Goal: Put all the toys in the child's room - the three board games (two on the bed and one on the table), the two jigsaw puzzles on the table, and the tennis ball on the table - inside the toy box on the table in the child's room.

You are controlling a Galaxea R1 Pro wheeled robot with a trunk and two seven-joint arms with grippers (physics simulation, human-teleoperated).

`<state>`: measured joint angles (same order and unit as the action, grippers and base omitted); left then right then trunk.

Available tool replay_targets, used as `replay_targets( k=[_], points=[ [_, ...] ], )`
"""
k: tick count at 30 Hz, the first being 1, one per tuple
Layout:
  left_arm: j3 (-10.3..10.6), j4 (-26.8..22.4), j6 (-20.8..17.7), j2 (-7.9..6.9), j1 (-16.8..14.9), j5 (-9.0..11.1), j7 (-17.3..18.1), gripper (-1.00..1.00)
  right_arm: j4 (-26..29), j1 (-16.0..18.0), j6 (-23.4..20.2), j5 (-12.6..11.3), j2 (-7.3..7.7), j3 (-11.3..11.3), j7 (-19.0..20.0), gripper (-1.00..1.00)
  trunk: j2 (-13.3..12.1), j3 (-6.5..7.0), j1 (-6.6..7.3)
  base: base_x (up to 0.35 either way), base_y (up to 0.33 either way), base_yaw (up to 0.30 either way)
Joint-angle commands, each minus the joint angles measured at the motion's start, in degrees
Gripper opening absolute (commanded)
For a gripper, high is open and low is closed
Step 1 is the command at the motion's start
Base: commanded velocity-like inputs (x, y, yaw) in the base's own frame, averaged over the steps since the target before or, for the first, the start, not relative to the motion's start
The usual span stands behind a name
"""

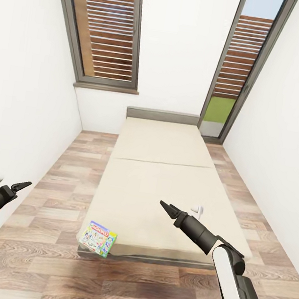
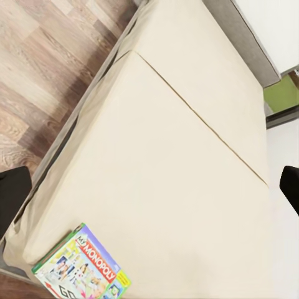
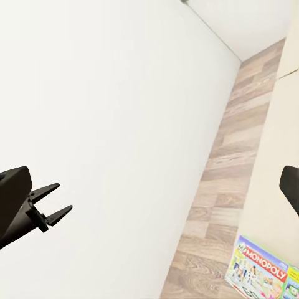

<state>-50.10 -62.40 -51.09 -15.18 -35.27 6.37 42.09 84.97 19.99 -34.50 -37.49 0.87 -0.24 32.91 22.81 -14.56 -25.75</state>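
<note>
The robot faces the foot of the bed [image 1: 156, 188], which runs away from it toward the far wall between two tall windows, with plank floor [image 1: 48, 259] on either side. One board game, the Monopoly box [image 1: 97, 238], lies on the near left corner of the mattress, apparently overhanging the edge a little; the left wrist view shows its lettered lid [image 2: 84, 268] at that same corner. No other game shows on the mattress from here. The left gripper [image 1: 22, 185] hangs over the floor to the left of the bed, near the white wall, its fingers drawn to a narrow point in the head view, while the right wrist view shows them wide apart; it holds nothing. The right gripper [image 1: 165, 205] is raised over the near half of the mattress, well right of the box, its fingers wide open and empty. Both arms seem held forward and apart so the view to the box stays open while the base closes in. Judging by the positions, the left arm is better placed for the pickup.
</note>
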Motion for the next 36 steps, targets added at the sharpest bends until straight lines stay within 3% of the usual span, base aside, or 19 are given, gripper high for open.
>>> replay_targets(
  k=[1,36],
  points=[
    [-0.1,0.0,-0.4,0.02,-0.1,0.3,0.0,1.0,0.0,0.0,-0.4,-0.4,0.01,0.0,0.0,1.0,0.1,-0.01,-0.03,0.0,0.0,0.0],
    [-0.1,0.0,-0.4,0.2,-0.1,0.3,0.0,1.0,0.0,0.0,-0.4,-0.4,0.01,0.0,0.0,1.0,0.1,3.28,-0.03,0.0,0.0,0.0]
  ],
)
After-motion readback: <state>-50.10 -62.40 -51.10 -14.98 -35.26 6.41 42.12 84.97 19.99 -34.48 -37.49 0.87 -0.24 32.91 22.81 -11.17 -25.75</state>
